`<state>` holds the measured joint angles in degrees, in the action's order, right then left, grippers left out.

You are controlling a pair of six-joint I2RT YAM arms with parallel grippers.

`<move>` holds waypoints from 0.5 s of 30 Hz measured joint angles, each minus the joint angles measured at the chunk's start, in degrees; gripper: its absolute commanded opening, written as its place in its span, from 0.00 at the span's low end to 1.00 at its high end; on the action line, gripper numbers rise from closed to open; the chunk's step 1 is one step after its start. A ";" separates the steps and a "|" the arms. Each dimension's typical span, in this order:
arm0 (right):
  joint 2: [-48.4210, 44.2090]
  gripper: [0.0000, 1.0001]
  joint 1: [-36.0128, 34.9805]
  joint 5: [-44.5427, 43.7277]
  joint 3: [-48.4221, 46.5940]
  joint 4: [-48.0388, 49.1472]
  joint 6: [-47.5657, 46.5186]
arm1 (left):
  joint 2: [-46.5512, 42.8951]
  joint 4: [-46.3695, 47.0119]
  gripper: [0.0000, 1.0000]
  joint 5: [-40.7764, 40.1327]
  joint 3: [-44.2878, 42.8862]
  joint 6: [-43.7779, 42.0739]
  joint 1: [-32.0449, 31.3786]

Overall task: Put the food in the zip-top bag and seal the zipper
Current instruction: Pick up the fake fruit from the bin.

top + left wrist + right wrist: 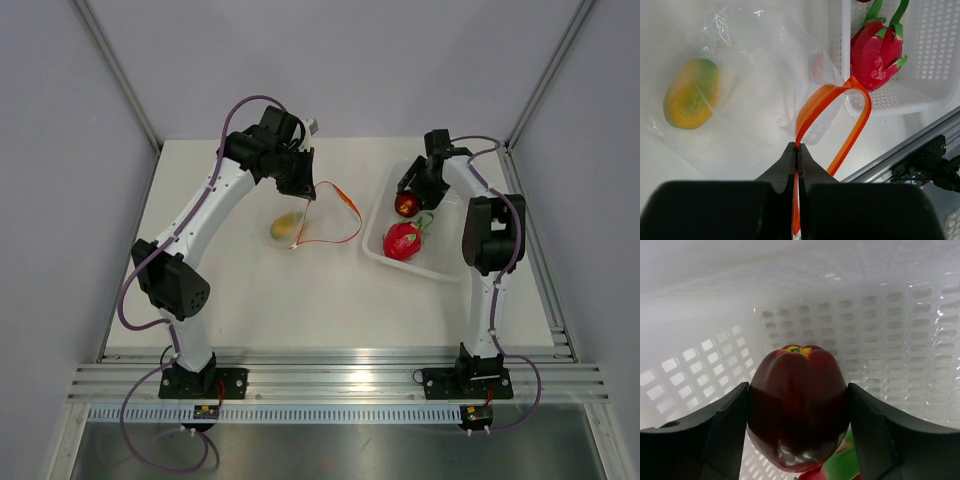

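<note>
Right wrist, right fingers [715,440] clasping glossy dark red fruit [797,405] (perforated basket [900,340]), left fingers [785,165] pinching ribbon-like zipper [815,102].

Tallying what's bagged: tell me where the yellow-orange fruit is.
In the top view the yellow-orange fruit lies inside the zip-top bag, left of the white basket and just below the left gripper, which pinches the zipper.

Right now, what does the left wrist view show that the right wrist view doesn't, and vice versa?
Left wrist only: left gripper shut on the zipper, yellow-orange fruit inside the zip-top bag. Right wrist only: right gripper closed on the dark red fruit. Both: white basket and pink-red fruit, just a sliver in the right wrist view.
</note>
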<state>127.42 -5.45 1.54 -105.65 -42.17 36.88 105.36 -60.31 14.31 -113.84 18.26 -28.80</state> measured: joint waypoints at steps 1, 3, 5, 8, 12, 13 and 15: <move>-0.22 0.39 0.02 0.11 0.48 0.22 0.17 | 0.00 0.00 0.00 0.02 -0.02 0.00 0.00; -1.36 0.35 0.02 0.07 1.99 0.52 0.46 | 0.00 0.02 0.00 0.02 -0.02 0.00 0.00; -3.48 0.38 0.04 0.02 4.04 0.59 0.48 | 0.00 0.02 0.00 0.02 0.00 0.02 0.00; -8.46 0.38 0.04 0.09 6.99 0.48 0.37 | 0.00 0.02 0.00 0.02 -0.02 0.20 0.00; -17.79 0.40 0.04 0.22 10.38 0.87 0.24 | 0.00 0.00 0.00 0.04 -0.04 0.28 0.00; -20.74 0.41 0.00 0.33 11.39 1.03 0.24 | 0.02 -0.04 0.00 0.04 -0.11 0.28 0.00; -26.67 0.43 -0.37 0.83 13.33 1.40 0.22 | 0.15 -0.22 0.00 0.04 -0.66 0.31 0.00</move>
<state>100.75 -5.82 2.37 -92.31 -40.77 37.10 105.51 -60.53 14.35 -114.50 18.57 -28.80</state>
